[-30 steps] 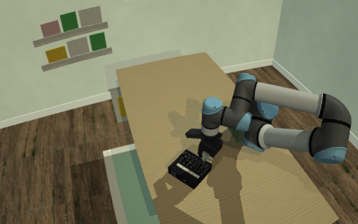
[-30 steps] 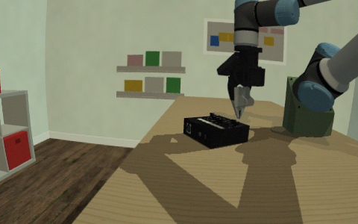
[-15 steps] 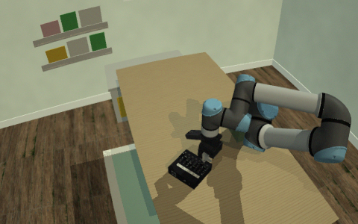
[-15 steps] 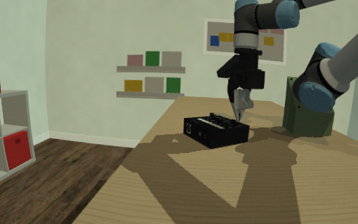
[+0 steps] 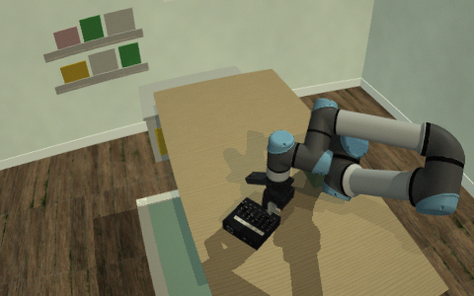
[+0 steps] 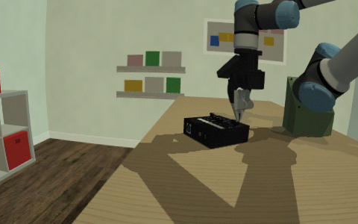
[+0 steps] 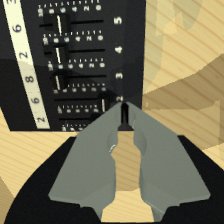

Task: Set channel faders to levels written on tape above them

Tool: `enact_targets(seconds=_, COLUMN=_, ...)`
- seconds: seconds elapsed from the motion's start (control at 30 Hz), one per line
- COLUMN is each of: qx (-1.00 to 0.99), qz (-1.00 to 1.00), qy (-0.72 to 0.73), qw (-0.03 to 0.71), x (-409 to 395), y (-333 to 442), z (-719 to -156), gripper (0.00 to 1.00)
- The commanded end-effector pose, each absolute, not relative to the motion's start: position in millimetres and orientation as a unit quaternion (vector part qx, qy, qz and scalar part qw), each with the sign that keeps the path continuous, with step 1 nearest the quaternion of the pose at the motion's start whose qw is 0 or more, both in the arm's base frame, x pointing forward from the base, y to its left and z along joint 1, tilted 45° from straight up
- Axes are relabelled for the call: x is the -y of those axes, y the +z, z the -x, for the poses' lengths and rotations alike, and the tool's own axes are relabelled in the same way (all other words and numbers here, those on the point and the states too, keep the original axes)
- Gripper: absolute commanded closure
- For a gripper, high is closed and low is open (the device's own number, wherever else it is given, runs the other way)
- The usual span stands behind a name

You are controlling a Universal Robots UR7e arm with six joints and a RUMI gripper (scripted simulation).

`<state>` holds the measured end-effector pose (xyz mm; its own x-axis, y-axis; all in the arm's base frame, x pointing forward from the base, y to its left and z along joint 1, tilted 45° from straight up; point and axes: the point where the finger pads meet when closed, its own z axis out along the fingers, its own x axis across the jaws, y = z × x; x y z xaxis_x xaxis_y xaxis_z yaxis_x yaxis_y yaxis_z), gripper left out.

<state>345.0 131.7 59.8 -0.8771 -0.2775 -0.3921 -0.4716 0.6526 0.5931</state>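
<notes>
From my top view, a green-and-white unit stands on the floor left of the wooden table. Next, towards the table's left edge, I have the lighting desk, a flat black box lying face up. A pale tape runs lengthwise on it, with dark digits; in my wrist view I read 2, 6, 8, 2 and 6 going up. White scales and short slots cross the face. The caps by numbers 5, 4 and 3 sit towards the high end, while the cap by 2 sits near the zero end. The lowest slot is partly hidden by my fingers.

The desk's long axis slants from far left to near right, its tape side facing near left and its numbered edge far right. At that right edge hangs my gripper, pointing down, fingers closed together with nothing between them. I can't tell if the tips touch the desk. Further right stands the arm's green base.
</notes>
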Motion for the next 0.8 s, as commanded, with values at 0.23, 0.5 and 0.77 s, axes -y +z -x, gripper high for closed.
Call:
enact_targets(seconds=0.23, qx=-0.899, qz=0.208, qy=0.361, qw=0.135, x=-131.7, y=60.1, z=-345.7, gripper=1.0)
enact_targets(seconds=0.5, qx=-0.899, qz=0.208, qy=0.361, qw=0.135, x=-131.9, y=60.5, z=-346.7, gripper=1.0)
enact_targets(seconds=0.77, qx=-0.899, qz=0.208, qy=0.361, qw=0.135, x=-132.6, y=61.4, z=-348.7, gripper=1.0)
